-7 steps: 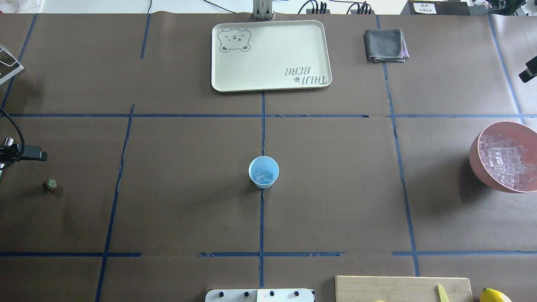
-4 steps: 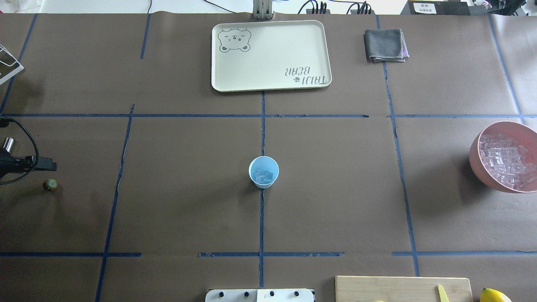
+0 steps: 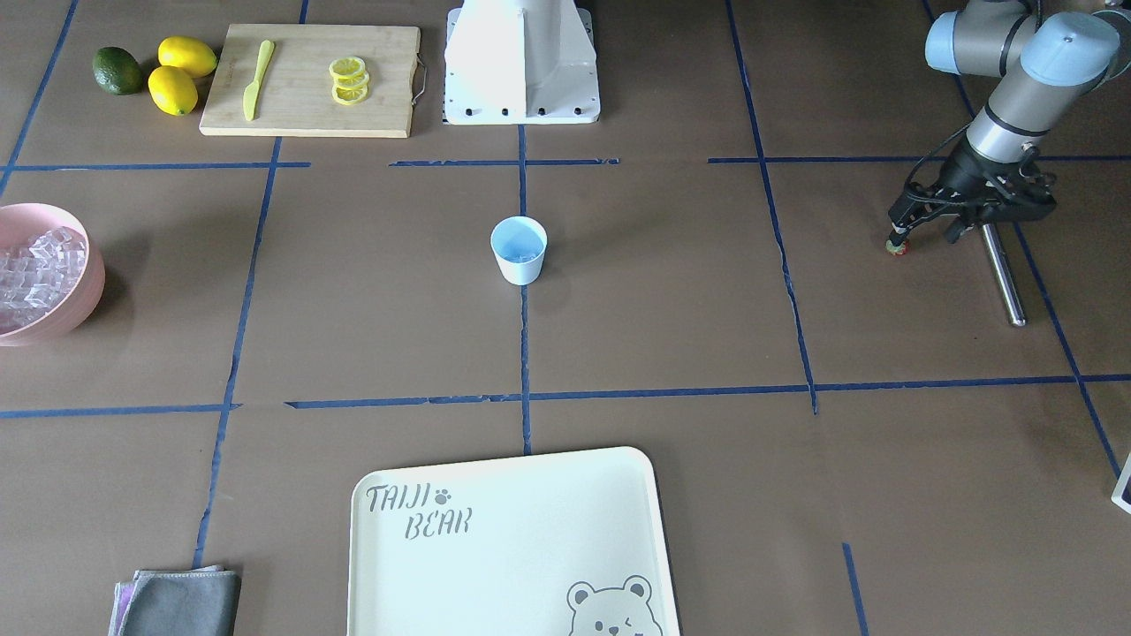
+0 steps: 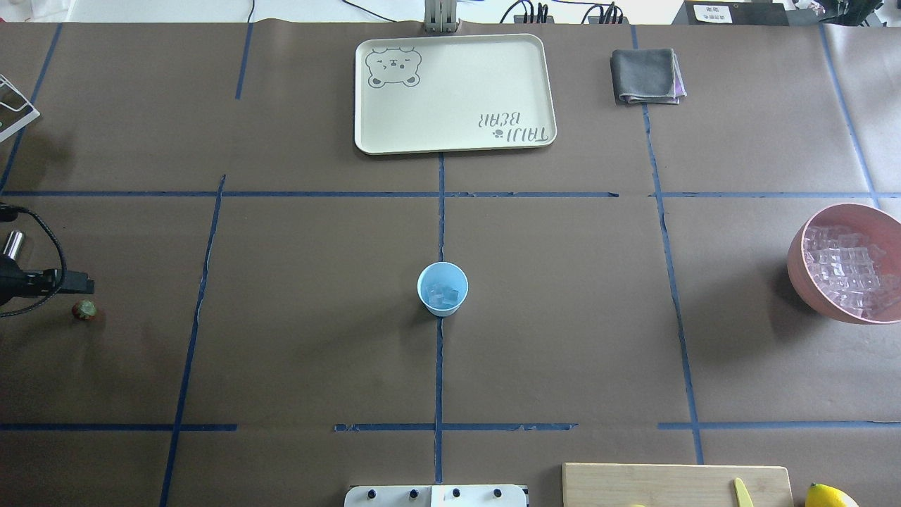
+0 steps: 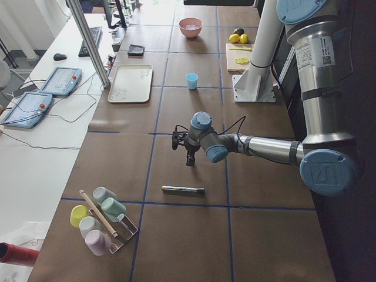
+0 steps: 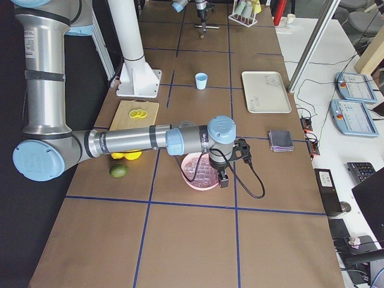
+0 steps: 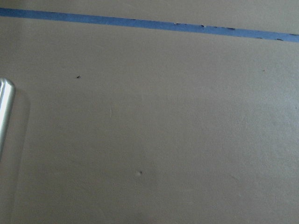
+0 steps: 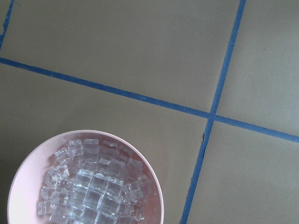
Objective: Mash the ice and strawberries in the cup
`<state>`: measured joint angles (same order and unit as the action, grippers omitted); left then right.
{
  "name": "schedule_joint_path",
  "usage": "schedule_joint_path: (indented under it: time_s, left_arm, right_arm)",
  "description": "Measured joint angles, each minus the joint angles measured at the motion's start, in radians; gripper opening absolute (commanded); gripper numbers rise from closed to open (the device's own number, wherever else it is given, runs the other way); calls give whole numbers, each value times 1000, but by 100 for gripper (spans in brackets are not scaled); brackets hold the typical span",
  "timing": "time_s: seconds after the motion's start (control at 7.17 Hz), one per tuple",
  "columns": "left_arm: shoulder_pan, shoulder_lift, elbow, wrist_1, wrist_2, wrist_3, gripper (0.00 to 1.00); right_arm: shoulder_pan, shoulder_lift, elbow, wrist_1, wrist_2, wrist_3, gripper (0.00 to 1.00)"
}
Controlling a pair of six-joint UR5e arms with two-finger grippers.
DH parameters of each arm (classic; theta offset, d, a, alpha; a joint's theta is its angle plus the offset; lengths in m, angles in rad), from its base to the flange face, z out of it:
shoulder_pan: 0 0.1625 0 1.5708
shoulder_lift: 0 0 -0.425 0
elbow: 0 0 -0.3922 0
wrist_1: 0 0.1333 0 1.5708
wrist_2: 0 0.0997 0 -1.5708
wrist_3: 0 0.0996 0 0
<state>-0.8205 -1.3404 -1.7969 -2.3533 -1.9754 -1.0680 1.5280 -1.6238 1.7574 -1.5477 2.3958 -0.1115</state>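
My left pincer (image 3: pixel 928 231) hangs with its fingers apart, holding nothing, one tip just over the single strawberry (image 3: pixel 897 247) on the surface (image 3: pixel 671 291). From overhead mostly its green cap shows, so it seems cap-up. One metal rod (image 3: pixel 1004 274) lies near it. One cup (image 3: pixel 519 250) stands upright mid-surface, well apart, with a few cubes of ice (image 4: pixel 443 293) inside. My right pincer (image 6: pixel 223 179) hovers over the pink bowl (image 4: pixel 795 271); it is fully open.

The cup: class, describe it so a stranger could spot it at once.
On the brown table, follow the central blue tape line from the cream bear tray toward the robot's base. The cup stands on that line: small, light blue, handleless, holding a few ice cubes, unlike the big pink bowl.
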Motion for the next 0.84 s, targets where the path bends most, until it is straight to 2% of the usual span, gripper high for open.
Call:
schedule_joint_path:
  time_s: [0.42, 0.84]
  left_arm:
    - [50, -4, 35, -3, 14, -2, 93]
    - [75, -13, 52, -7, 29, -4, 89]
  right_arm:
    - [16, -13, -11, 7, 20, 4, 99]
    - [17, -14, -13, 9, 20, 12, 99]
